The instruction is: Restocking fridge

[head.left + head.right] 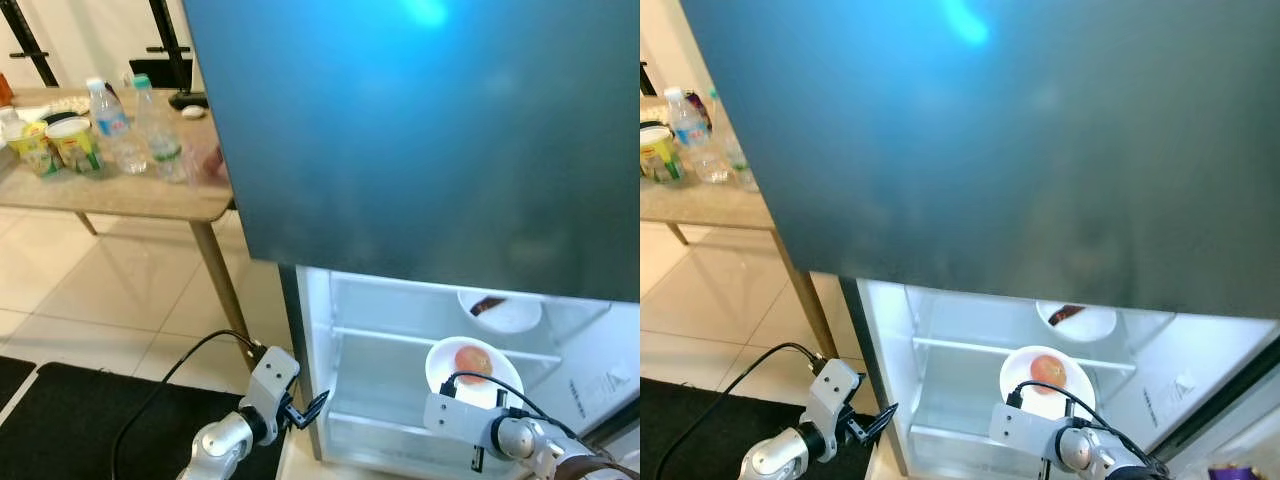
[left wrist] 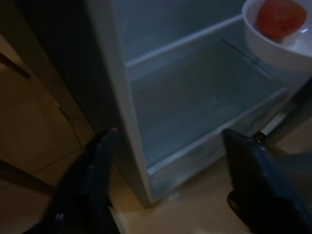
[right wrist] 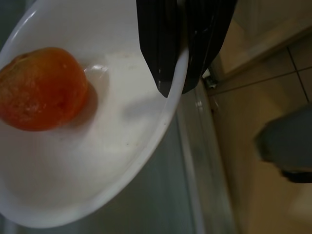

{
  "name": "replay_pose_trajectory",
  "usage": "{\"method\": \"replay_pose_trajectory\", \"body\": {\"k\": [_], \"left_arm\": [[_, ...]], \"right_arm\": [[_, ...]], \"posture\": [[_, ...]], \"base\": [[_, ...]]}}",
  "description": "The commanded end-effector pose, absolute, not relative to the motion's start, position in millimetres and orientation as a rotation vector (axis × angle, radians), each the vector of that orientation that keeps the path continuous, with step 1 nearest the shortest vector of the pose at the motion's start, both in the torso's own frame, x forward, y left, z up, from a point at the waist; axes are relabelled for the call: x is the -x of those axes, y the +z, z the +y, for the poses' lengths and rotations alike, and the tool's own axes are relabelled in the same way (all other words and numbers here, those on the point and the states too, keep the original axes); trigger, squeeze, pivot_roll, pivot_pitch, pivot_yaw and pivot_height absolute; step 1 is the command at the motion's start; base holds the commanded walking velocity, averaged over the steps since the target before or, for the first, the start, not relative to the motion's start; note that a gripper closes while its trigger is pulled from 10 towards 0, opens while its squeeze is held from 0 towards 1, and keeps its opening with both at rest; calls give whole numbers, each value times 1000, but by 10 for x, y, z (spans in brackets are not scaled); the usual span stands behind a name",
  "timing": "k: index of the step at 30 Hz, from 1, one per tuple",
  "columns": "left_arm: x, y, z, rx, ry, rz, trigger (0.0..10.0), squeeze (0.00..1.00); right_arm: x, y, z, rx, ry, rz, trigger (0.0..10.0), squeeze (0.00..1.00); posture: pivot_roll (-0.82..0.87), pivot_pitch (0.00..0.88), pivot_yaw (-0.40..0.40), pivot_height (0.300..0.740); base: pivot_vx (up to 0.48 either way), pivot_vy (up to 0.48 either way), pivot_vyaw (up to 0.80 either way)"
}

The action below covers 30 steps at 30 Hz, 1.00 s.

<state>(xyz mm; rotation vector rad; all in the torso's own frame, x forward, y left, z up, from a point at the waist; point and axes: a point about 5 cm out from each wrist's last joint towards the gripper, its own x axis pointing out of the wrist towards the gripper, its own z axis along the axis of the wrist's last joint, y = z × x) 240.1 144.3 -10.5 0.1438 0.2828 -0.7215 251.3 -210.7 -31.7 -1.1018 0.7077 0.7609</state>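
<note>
While the fridge (image 1: 400, 330) stands open, a white plate (image 1: 500, 385) bearing a tomato (image 1: 473, 359) is held inside it.
The right claw (image 3: 175, 90) is seen clamped on the plate's rim in its wrist view; from the head, bottles (image 1: 110, 125) are seen on the counter (image 1: 120, 195). The left claw (image 2: 168, 161) is held low by the fridge's edge, fingers apart.

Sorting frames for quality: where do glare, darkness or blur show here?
Left eye view: bluish glare on the fridge door, lit fridge interior. Left wrist view: dim, left gripper fingers dark. Right wrist view: close white plate and orange fruit soft.
</note>
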Motion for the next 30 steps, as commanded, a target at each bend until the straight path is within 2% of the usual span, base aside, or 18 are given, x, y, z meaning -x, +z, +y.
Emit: {"method": "replay_pose_trajectory", "body": {"k": [1, 2, 3, 6, 7, 14, 15, 16, 19, 20, 21, 22, 30], "left_arm": [[-2386, -112, 1455, -142, -733, 293, 0, 0], [-2386, -112, 1455, -142, -733, 293, 0, 0], [-2386, -113, 1450, -148, -736, 296, 10000, 0], [-2387, -110, 1453, -148, -735, 296, 10000, 0], [-2387, -109, 1455, -146, -734, 296, 0, 0], [-2413, -89, 1460, -143, -725, 284, 0, 0], [-2436, -68, 1467, -139, -716, 273, 8510, 0], [-2462, -46, 1471, -136, -710, 263, 0, 0], [-2497, -17, 1475, -138, -701, 250, 0, 0], [-2515, -7, 1479, -145, -691, 247, 8510, 0], [-2515, -7, 1479, -145, -691, 247, 8510, 0], [-2533, 5, 1483, -151, -681, 241, 10000, 0], [-2576, 45, 1484, -167, -663, 216, 10000, 0]], "right_arm": [[-2544, -293, -2058, 1093, 768, 674, 10000, 0], [-2544, -293, -2058, 1093, 768, 674, 10000, 0], [-2543, -292, -2057, 1090, 769, 673, 10000, 0], [-2545, -289, -2053, 1086, 771, 667, 10000, 0], [-2546, -287, -2053, 1087, 772, 665, 10000, 0], [-2560, -272, -2062, 1092, 772, 660, 10000, 0], [-2571, -264, -2061, 1095, 771, 656, 10000, 0], [-2585, -253, -2061, 1097, 767, 651, 10000, 0], [-2608, -234, -2061, 1103, 762, 642, 10000, 0], [-2621, -224, -2061, 1109, 760, 639, 10000, 0], [-2621, -224, -2061, 1109, 760, 639, 10000, 0], [-2641, -207, -2060, 1113, 761, 633, 10000, 0], [-2789, -55, -1997, 1145, 810, 554, 10000, 0]], "posture": [[-83, 38, 36, 626], [-83, 38, 36, 626], [-82, 38, 36, 626], [-83, 38, 35, 626], [-83, 38, 35, 626], [-82, 36, 31, 626], [-84, 35, 31, 626], [-84, 35, 31, 626], [-84, 35, 30, 626], [-85, 34, 31, 626], [-85, 34, 31, 626], [-86, 33, 31, 621], [-89, 25, 25, 592]], "base": [[0, 0, 0], [0, 0, 0], [0, 0, 0], [0, 0, 0], [0, 0, 0], [0, 0, 0], [0, 0, 0], [0, 0, 0], [0, 0, 0], [0, 0, 0], [0, 0, 0], [0, 0, 0], [0, 0, 0]]}}
